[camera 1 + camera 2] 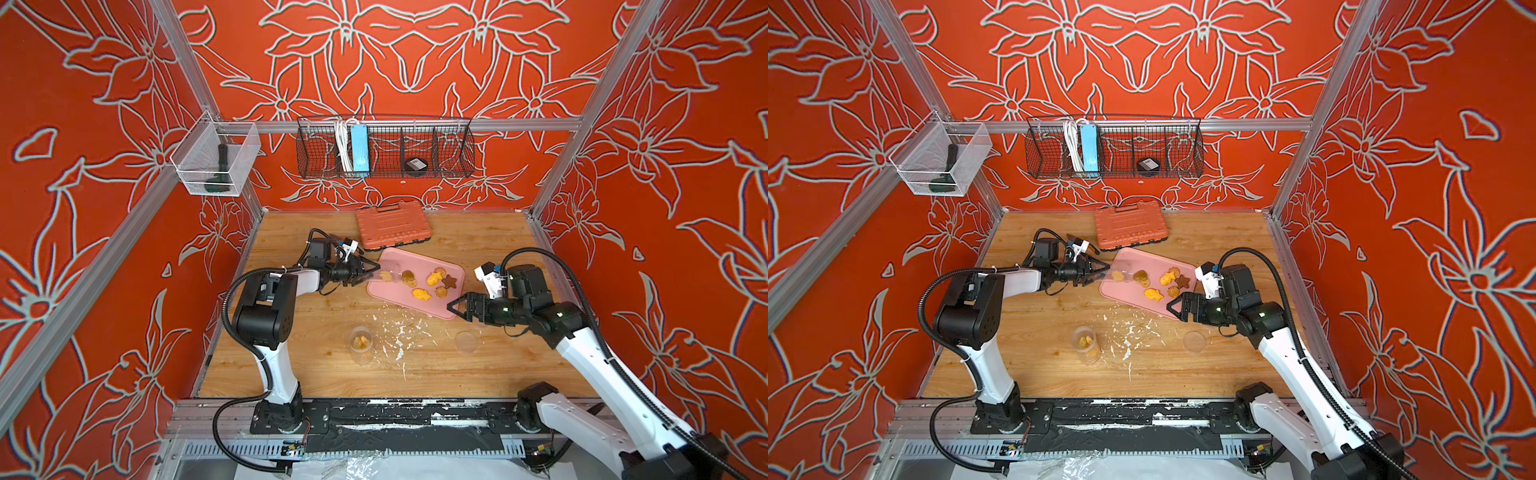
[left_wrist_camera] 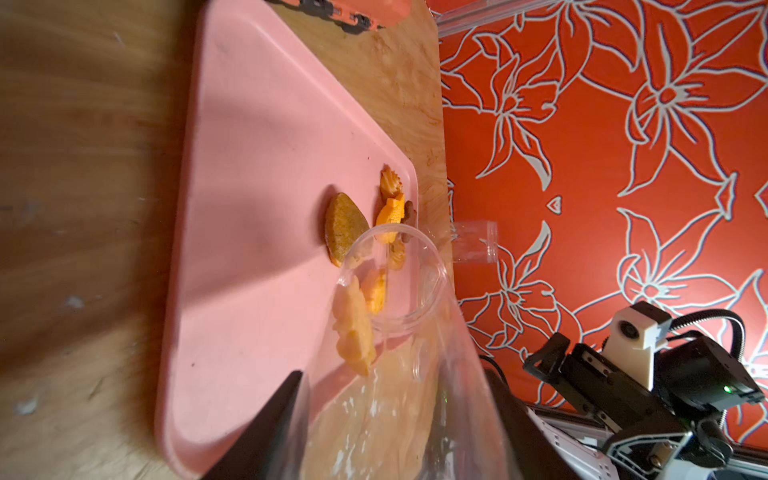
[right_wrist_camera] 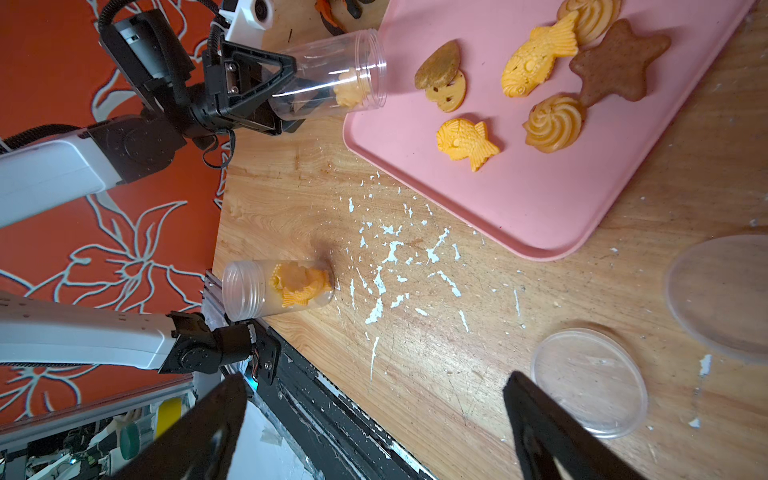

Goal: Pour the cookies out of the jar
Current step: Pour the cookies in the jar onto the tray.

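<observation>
- The wooden table [image 1: 478, 232] holds the whole job. The pouring step is on right now, and it looks partly done.
- The left arm [image 1: 305, 279] starts at the near left and reaches far and to the right. Its long white part lies low and flat. Its wrist is turned so the jar lies on its side.
- The right arm [image 1: 582, 345] comes from the near right, bends, and points left. It sits low, close to the near right corner of the tray. I cannot tell if it touches the tray.
- The pink tray [image 3: 540, 199] lies in the middle of the table, a bit to the far side.
- The left gripper [image 1: 368, 274] squeezes tight on the bottom end of the jar.
- The right gripper [image 1: 456, 311] has its jaws wide apart and nothing in it.
- The jar [image 3: 332, 58] is clear. Its mouth points right, just over the left end of the tray.
- A second jar [image 3: 249, 291] stands up at the near left, well apart from the tray, with cookies inside. I think it needs pouring after this one.
- The cookies [image 3: 536, 62] are mostly out: seven lie on the tray, to the right of the jar's mouth.
- One pale flower cookie [image 3: 351, 89] sits inside the jar, right by the mouth. It is not out yet.
- I think the next move is to tip the mouth down more, or give a small shake. The mouth must stay over the tray so the cookie does not land on the table.
</observation>
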Motion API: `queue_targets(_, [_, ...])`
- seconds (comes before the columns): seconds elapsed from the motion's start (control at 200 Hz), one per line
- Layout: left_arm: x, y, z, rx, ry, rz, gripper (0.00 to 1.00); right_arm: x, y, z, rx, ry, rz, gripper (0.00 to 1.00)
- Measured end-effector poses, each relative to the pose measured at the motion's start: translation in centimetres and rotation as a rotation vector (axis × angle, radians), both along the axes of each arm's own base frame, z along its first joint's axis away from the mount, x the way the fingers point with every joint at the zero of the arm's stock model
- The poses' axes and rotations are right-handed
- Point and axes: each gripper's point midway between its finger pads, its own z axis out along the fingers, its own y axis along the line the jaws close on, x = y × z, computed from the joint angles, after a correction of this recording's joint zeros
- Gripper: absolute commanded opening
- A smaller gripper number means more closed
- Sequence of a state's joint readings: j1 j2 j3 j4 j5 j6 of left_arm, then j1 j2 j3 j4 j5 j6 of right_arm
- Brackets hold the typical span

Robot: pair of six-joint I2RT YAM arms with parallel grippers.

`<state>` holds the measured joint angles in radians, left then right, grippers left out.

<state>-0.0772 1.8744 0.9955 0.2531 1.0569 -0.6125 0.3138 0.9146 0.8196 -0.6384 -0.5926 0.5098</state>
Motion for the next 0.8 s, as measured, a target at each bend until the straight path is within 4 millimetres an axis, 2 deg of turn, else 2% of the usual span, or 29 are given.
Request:
queue_targets(0.34, [-0.4, -0.5, 1.0, -0.075, -0.003, -0.022, 0.58, -0.1, 0.0, 0.0, 0.001, -0.004, 0.000, 0.99])
queue_targets(0.801, [0.3, 0.3, 0.1, 0.050, -0.030, 0.001, 0.58, -0.2, 0.1, 0.4, 0.026, -0.029, 0.001, 0.99])
